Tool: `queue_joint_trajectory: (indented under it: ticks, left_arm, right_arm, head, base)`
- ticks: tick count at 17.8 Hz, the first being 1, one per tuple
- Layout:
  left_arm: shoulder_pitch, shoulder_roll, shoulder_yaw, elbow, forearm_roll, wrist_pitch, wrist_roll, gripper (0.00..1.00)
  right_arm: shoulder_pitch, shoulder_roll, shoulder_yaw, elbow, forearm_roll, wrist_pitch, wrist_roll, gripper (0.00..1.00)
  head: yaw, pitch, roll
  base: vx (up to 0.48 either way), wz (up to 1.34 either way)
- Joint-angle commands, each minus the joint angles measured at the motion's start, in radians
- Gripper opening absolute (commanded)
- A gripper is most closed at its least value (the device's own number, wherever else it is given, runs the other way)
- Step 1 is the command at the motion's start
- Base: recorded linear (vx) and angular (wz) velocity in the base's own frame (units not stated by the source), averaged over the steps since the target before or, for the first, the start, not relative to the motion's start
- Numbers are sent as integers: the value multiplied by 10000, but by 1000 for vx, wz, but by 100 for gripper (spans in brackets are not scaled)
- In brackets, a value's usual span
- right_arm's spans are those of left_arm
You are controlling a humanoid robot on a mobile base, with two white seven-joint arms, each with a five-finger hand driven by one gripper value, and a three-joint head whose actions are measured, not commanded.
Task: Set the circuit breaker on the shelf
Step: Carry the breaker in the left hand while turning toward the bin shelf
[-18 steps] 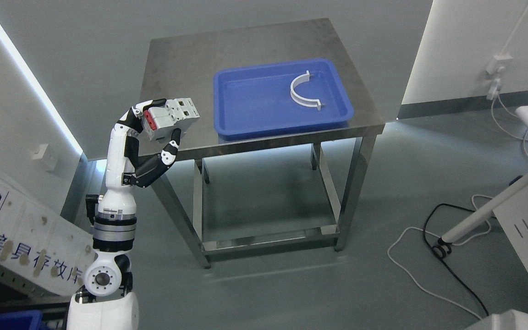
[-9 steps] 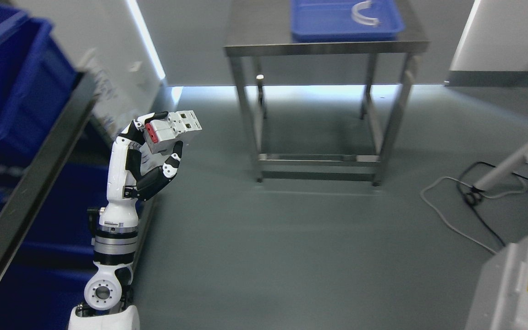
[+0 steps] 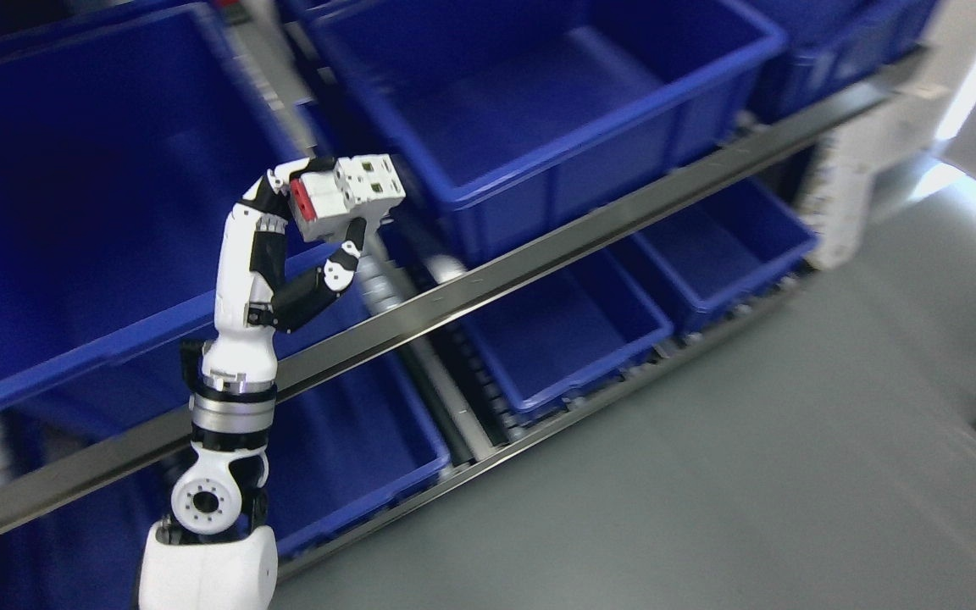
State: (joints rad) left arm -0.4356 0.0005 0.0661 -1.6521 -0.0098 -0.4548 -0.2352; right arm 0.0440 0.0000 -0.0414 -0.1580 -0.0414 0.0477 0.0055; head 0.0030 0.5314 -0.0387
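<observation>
The left hand (image 3: 318, 216) is raised with its fingers (image 3: 342, 258) curled around the circuit breaker (image 3: 346, 196), a grey block with a red end, carried in the air in front of the shelf (image 3: 539, 254) and not resting on anything. The breaker's long axis lies roughly level, red end toward the wrist and grey end pointing right, toward the large blue bin (image 3: 556, 110) on the upper tier. That bin lies just up and to the right, but I judge a further turn left, to the large bin on the left, is needed.
</observation>
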Motion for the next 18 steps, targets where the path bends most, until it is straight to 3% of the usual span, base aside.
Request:
queue_joint_trajectory:
  ticks: [1, 5, 9, 12, 18]
  left_arm:
    - [-2543, 170, -1072, -307, -285, 1475, -470, 13]
    - [-3403, 170, -1444, 182, -1526, 3149, -669, 13]
    - [-4386, 170, -1367, 1193, -2613, 4561, -1709, 14]
    - [-4786, 408, -1321, 2145, -3689, 4655, -2602, 14]
    - [-5552, 1435, -968, 3816, -3952, 4625, -2572, 15]
  right_arm:
    - [5, -175, 0, 0, 0, -1, -86, 100]
    - [5, -175, 0, 0, 0, -1, -86, 100]
    - [5, -175, 0, 0, 0, -1, -86, 100]
    - [5, -175, 0, 0, 0, -1, -86, 100]
    - [5, -175, 0, 0, 0, -1, -86, 100]
  head:
    - [0, 0, 0]
    - [0, -2, 0]
    - [0, -3, 0]
    - [0, -3, 0]
    - [0, -3, 0]
  base:
    - [-228, 1787]
    - [-44, 1073]
    - [24, 309]
    - [-6, 69]
    - [-3, -40]
